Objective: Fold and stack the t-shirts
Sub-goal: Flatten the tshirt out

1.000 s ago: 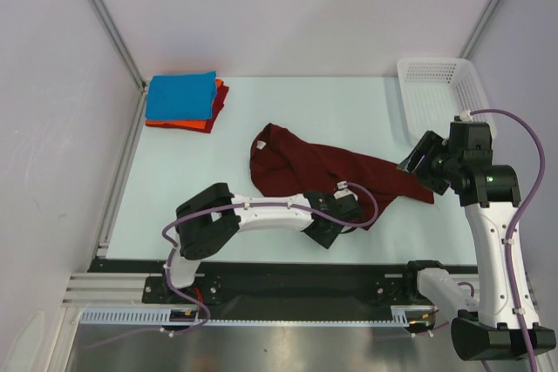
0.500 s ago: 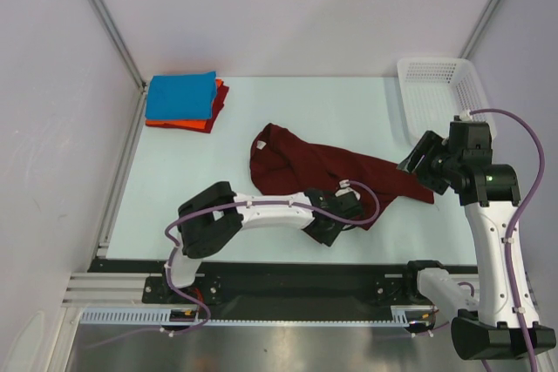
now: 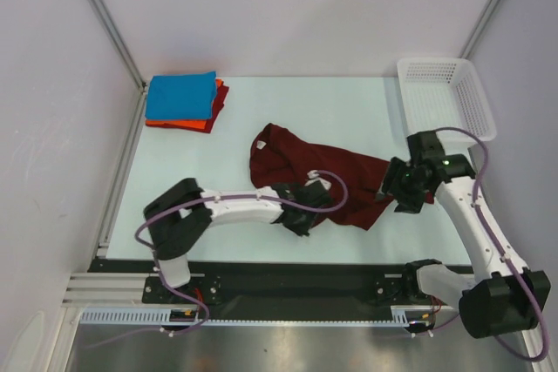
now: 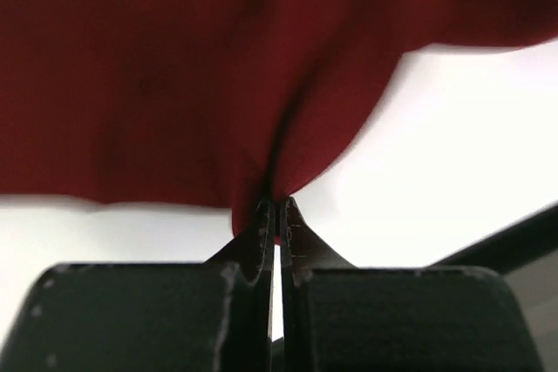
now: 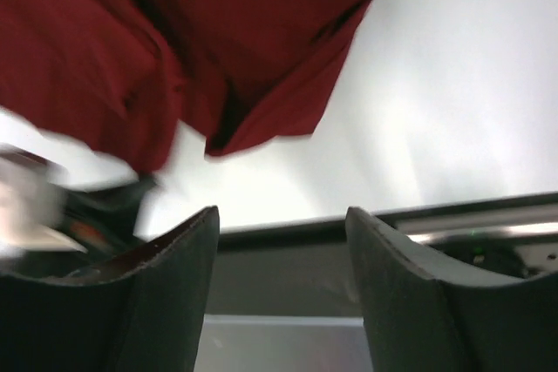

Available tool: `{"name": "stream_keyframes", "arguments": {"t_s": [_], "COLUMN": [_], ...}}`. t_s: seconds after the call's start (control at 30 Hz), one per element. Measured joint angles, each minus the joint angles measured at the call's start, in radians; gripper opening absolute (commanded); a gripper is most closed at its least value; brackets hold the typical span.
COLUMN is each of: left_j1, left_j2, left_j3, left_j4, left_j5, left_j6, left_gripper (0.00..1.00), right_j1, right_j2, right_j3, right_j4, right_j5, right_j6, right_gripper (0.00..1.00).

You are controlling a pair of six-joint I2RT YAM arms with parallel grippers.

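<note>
Left tool [image 4: 276, 213] is pinched shut on a fold at the near edge of the maroon shirt [image 3: 305, 167]. Right tool [image 5: 283, 215] stands wide and empty at the shirt's right end. The shirt lies crumpled mid-bench [image 3: 349, 106]. The blue shirt [image 3: 180, 95] sits on the orange-red shirt [image 3: 177, 124], far left.

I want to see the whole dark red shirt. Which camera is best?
Top view: most of the dark red shirt shows. Left wrist sees only a pinched bit, right wrist a blurry corner.
</note>
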Motion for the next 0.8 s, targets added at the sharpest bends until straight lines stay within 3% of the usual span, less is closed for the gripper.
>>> {"name": "stream_keyframes", "arguments": {"t_s": [0.2,0.43,0.63,0.8], "left_j1": [0.193,0.354,0.438,0.480], "left_j2": [-0.355,-0.803,-0.933,-0.955], "left_j3": [-0.154,-0.136,-0.136,-0.034], "left_j4": [-0.185,-0.360,-0.493,-0.593], "left_j5": [-0.111,-0.255,-0.325,-0.408], "left_j6": [-0.042,-0.105,-0.129,-0.128], "left_gripper": [0.00,0.00,0.00,0.00], "right_j1": [0.247,0.254,0.213,0.203], "right_j2": [0.052,0.135,0.196,0.273], "right_j3": [-0.041,-0.142,-0.153,-0.153], "right_j4": [0.050,0.148,0.189,0.216], "right_j5": [0.014,0.010,0.008,0.020], "right_j6": [0.079,0.155,0.170,0.150], "right_gripper": [0.72,0.69,0.68,0.69]}}
